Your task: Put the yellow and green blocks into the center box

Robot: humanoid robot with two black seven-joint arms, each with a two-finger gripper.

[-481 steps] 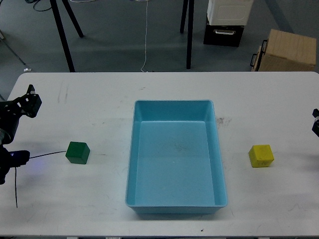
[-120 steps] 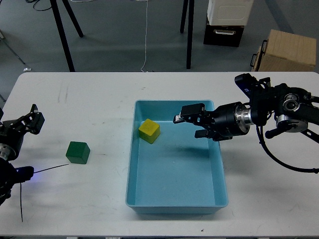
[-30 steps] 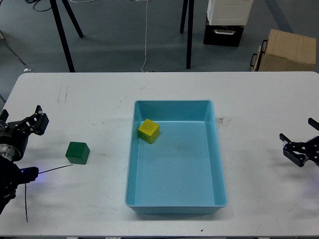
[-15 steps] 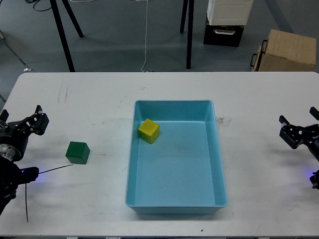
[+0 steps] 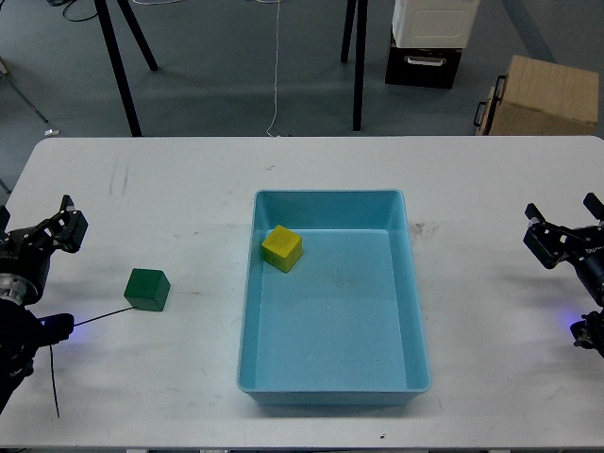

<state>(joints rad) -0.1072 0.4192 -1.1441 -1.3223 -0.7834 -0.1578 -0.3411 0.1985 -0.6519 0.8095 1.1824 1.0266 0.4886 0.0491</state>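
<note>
A: Report the work surface and the largest item on it.
B: The flat white rectangular table [image 5: 189, 189] carries the large rectangular light-blue plastic tray [image 5: 332, 392] at its centre, long axis running away from the robot. The tray has shallow sloped walls and a rounded rim.

A: State the positions of the two arms.
B: The black left arm enters at the left edge. Its two-finger left gripper [image 5: 36, 229] sits above the table near that edge, well apart from the tray. The black right arm enters at the right edge. Its right gripper [image 5: 564, 225] sits near that edge, also well apart from the tray.

A: Tool state?
B: Both are released: the fingers of each stand visibly apart and nothing is between them.

A: Locate the task items.
B: The small bright yellow matte cube [image 5: 282, 247] rests inside the tray, in the far left corner region, close to the left wall. The small dark green matte cube [image 5: 147, 289] rests on the table, left of the tray, between the tray and the left arm, touching neither
</note>
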